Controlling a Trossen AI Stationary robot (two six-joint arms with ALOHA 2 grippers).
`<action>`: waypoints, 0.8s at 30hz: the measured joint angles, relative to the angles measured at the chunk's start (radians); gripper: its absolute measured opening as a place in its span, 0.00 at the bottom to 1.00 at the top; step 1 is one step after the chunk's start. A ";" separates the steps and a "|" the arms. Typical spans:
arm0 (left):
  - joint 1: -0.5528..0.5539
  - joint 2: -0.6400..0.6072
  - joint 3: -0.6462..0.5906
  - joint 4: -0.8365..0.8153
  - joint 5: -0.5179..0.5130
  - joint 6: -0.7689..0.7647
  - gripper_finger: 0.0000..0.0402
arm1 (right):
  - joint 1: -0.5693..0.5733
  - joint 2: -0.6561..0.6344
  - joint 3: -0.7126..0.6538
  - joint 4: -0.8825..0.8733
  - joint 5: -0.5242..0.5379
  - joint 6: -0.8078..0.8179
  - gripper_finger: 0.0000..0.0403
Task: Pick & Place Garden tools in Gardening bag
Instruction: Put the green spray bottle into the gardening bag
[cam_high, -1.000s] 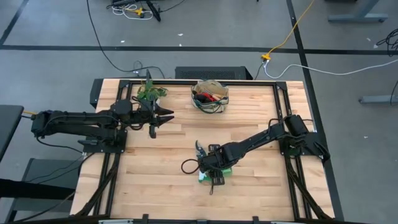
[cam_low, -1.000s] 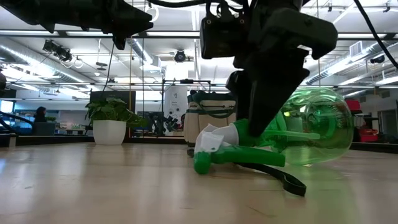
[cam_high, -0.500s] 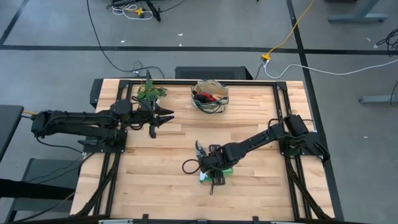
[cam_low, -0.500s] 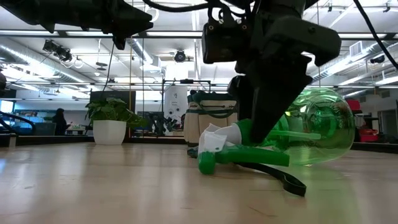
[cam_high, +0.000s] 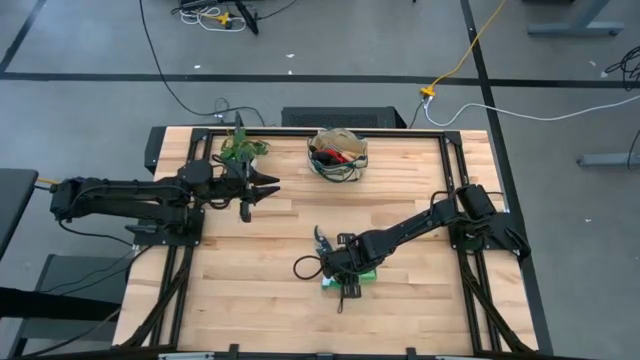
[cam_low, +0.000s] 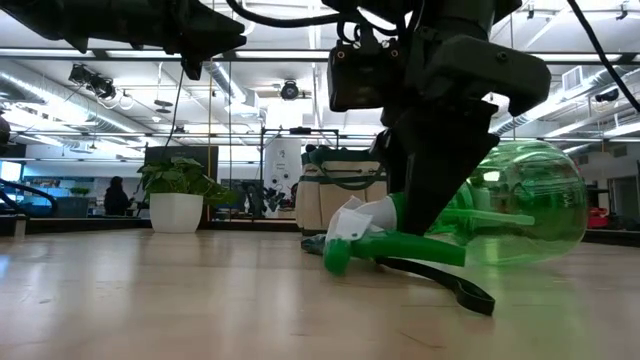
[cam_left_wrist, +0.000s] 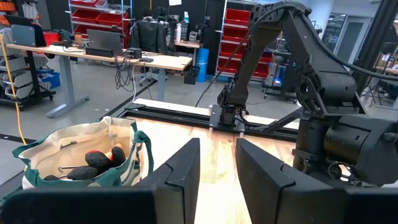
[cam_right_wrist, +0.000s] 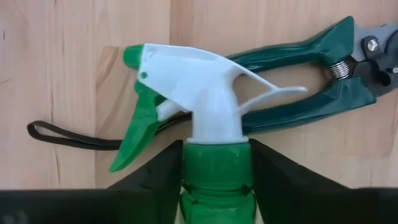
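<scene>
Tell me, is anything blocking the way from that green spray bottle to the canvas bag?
Nothing visible does. The spray bottle lies on its side under the right gripper, and bare wood runs from there to the gardening bag. The pruning shears lie beside the bottle, blades toward the bag.

You are in a workshop or lab: red shelving (cam_left_wrist: 93, 12), a desk (cam_left_wrist: 112, 59) with laptops, floor cables (cam_high: 470, 60), ceiling ducts (cam_low: 60, 80).

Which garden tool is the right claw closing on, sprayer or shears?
The green spray bottle: the right claw straddles its neck, just below the white trigger head. The pruning shears lie flat on the table beside it, untouched.
</scene>
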 joint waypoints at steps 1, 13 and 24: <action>0.000 0.000 0.000 0.000 0.000 0.000 0.27 | 0.000 0.000 0.000 0.000 -0.001 0.010 0.40; 0.000 0.000 0.000 0.000 0.000 0.000 0.27 | -0.010 -0.011 0.017 -0.012 -0.023 0.033 0.33; 0.000 0.000 0.000 -0.008 0.000 0.000 0.27 | -0.034 -0.082 0.102 -0.017 0.042 -0.041 0.33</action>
